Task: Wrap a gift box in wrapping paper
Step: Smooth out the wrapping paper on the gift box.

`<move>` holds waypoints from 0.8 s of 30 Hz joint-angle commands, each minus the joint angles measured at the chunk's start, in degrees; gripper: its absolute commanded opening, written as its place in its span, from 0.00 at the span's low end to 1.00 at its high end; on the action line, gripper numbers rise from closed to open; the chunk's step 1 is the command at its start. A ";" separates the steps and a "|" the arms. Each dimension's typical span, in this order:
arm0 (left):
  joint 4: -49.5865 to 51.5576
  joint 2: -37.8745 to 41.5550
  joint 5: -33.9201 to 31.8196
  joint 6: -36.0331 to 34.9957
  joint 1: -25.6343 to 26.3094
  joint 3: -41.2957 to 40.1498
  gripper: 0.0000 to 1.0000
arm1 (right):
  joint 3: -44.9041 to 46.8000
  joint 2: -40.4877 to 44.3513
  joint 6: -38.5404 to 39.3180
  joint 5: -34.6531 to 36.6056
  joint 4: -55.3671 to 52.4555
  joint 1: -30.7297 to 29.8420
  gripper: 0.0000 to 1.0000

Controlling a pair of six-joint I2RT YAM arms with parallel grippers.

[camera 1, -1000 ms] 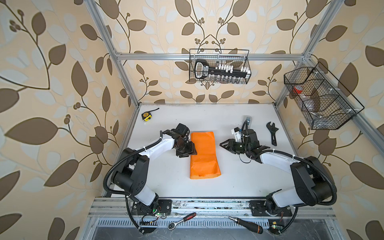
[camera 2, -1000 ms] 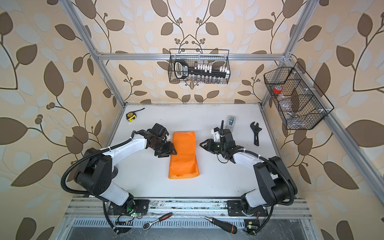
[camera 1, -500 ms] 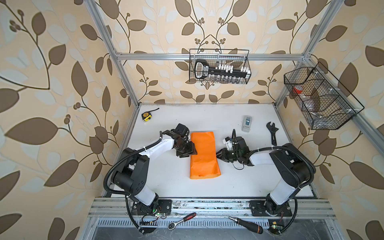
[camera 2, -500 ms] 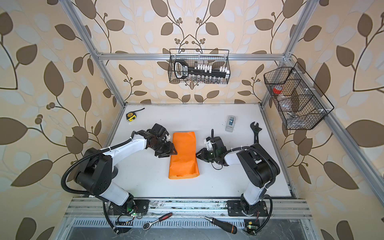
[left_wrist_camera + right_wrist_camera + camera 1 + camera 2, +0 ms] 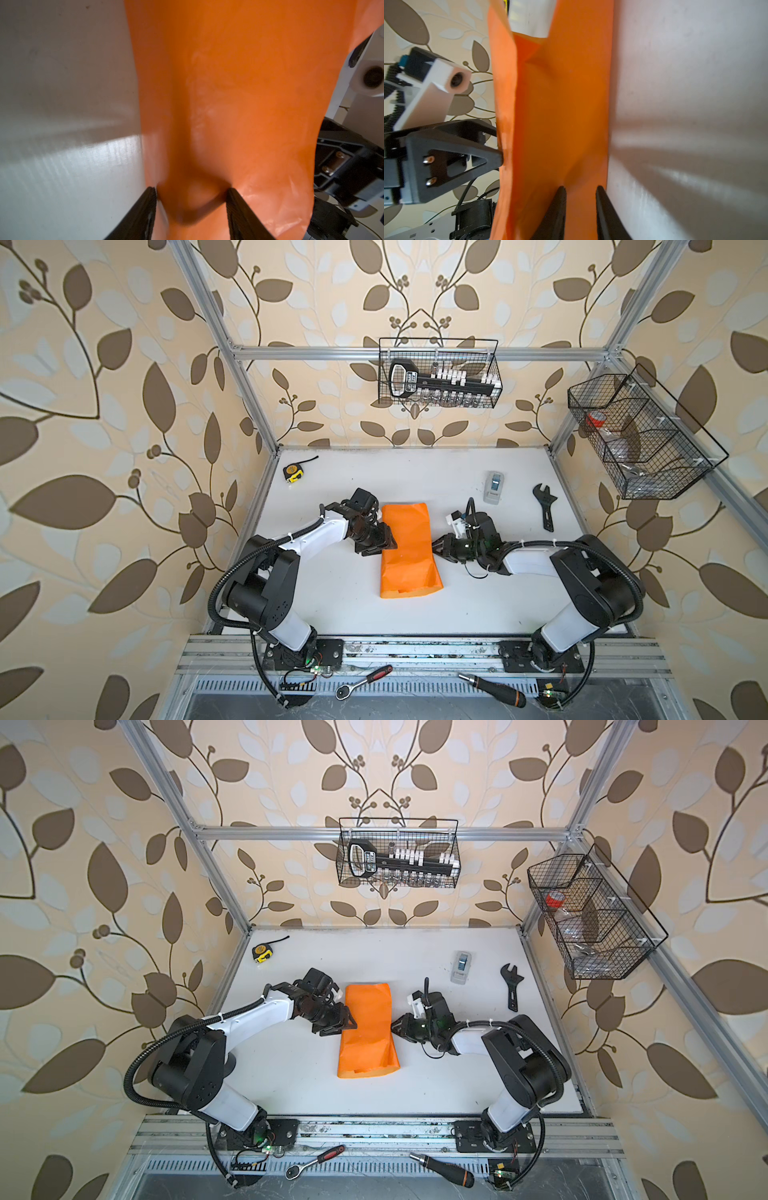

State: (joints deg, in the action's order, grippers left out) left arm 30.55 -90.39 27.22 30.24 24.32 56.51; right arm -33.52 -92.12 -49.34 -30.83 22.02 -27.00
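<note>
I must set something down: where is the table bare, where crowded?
Bare: the near strip between wrapping paper and front rail; back middle between tape measure and grey dispenser. Crowded: centre, left claw and right claw at the paper.

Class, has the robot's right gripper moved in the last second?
Yes: the right gripper moved away from the small grey tape dispenser, towards the orange wrapping paper.
</note>
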 commanded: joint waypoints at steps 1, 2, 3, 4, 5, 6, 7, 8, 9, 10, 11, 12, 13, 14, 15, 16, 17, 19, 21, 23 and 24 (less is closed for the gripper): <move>-0.30 -0.59 1.20 0.87 0.12 -1.14 0.56 | 0.03 2.30 -0.57 0.01 -2.14 -0.50 0.27; -0.56 -0.54 1.46 1.03 0.12 -1.22 0.57 | 0.03 2.84 -0.58 0.11 -2.44 -0.46 0.27; -0.75 -0.58 1.76 1.18 0.12 -1.31 0.57 | -0.05 3.24 -0.66 0.16 -2.67 -0.50 0.28; -1.02 -0.59 1.91 1.35 0.12 -1.45 0.58 | -0.03 3.40 -0.67 0.16 -2.92 -0.46 0.28; -1.26 -0.58 2.08 1.48 0.12 -1.49 0.58 | -0.06 3.65 -0.76 0.30 -3.07 -0.42 0.28; -1.39 -0.59 2.21 1.62 0.12 -1.51 0.59 | 0.02 3.93 -0.79 0.33 -3.12 -0.50 0.29; -1.62 -0.60 2.51 1.70 0.12 -1.57 0.60 | 0.11 4.01 -0.93 0.32 -3.05 -0.49 0.29; -1.95 -0.58 2.74 1.90 0.12 -1.74 0.61 | 0.30 4.11 -1.25 0.22 -2.87 -0.50 0.29; -2.30 -0.50 3.08 2.06 0.12 -1.83 0.62 | 0.49 4.28 -1.37 0.16 -2.61 -0.51 0.29; -2.65 -0.45 3.38 2.23 0.12 -1.91 0.63 | 0.68 4.40 -1.60 0.19 -2.39 -0.55 0.29; -3.01 -0.40 3.74 2.48 0.12 -2.05 0.64 | 0.73 4.55 -1.81 0.16 -2.11 -0.54 0.30; -3.43 -0.31 4.11 2.69 0.12 -2.17 0.66 | 0.83 4.58 -2.10 -0.08 -1.75 -0.68 0.30; -3.81 -0.23 4.51 2.93 0.12 -2.24 0.67 | 0.95 4.65 -2.43 -0.29 -1.35 -0.66 0.30; -4.09 -0.15 4.87 3.13 0.12 -2.20 0.68 | 0.95 4.73 -2.67 -0.38 -0.99 -0.77 0.30; -4.28 -0.12 5.15 3.29 0.12 -2.15 0.69 | 1.06 4.90 -3.02 -0.52 -0.56 -0.76 0.30; -4.43 0.05 5.35 3.40 0.12 -2.09 0.70 | 1.09 5.08 -3.14 -0.41 -0.47 -0.85 0.31; -4.52 0.20 5.49 3.49 0.14 -2.10 0.71 | 0.96 5.20 -3.13 -0.34 -0.61 -1.02 0.31; -4.52 0.56 5.89 3.68 0.12 -1.85 0.72 | 0.65 5.12 -2.94 -0.37 -0.91 -1.23 0.32; -4.52 0.99 6.30 3.84 0.12 -1.73 0.74 | 0.15 4.54 -2.71 -0.53 -1.23 -1.51 0.32; -4.48 1.33 6.52 3.85 0.12 -1.43 0.75 | -0.16 3.71 -2.63 -0.52 -1.28 -1.70 0.32; -4.28 1.32 6.53 3.84 0.12 -1.27 0.76 | -0.30 3.21 -2.62 -0.55 -1.15 -1.86 0.31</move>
State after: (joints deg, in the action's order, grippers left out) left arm 26.65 -90.50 31.55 33.76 24.34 54.85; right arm -33.36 -88.05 -51.46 -30.70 20.60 -28.29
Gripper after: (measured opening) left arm 0.753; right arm 0.314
